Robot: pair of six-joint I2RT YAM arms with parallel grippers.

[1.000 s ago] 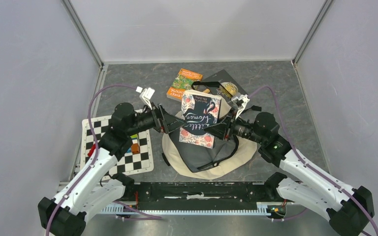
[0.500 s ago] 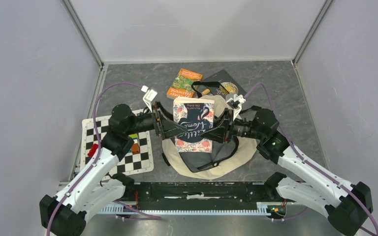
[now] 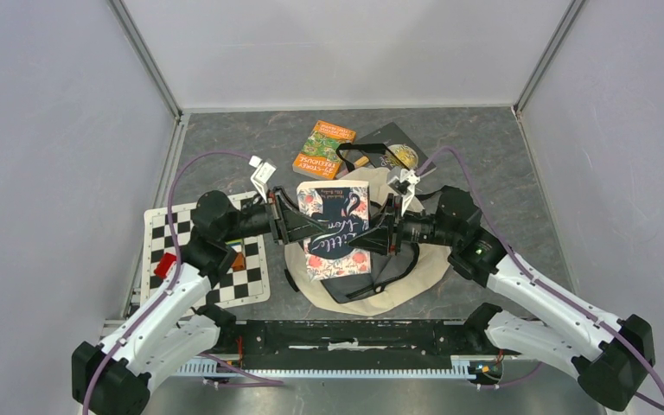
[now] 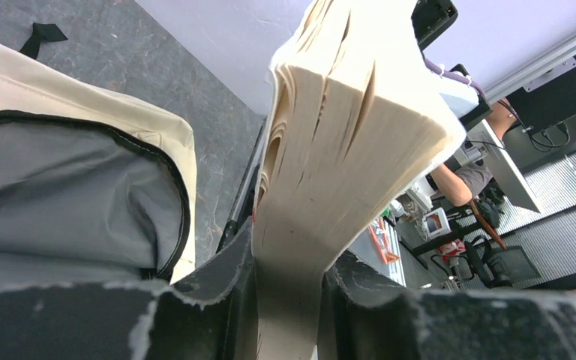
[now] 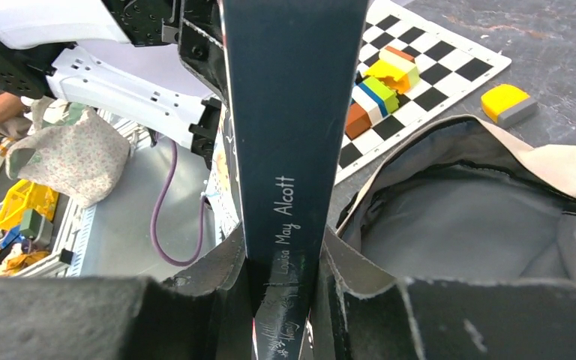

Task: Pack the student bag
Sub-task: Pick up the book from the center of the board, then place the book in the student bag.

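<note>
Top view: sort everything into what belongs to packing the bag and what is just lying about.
Job in hand: student bag; Little Women book above it; left gripper and right gripper, both clamped on that book.

Lying about for now: orange book; dark flat item; checkered mat; coloured blocks.

White lettering runs along the spine of the dark book [image 5: 292,112] pinched in my right claw [image 5: 285,300]. "May Alcott" stands clear just above my fingers, and "Louisa" sits lower down, squeezed between them and only partly legible. From the overhead view, the front cover of that same book [image 3: 335,229] carries a looping white script. I can read "little" across it, but the rest of the script I cannot make out. The orange and green book [image 3: 322,149] farther back on the desk has pale capitals on its cover, "TREEHOUSE" among them.
</note>
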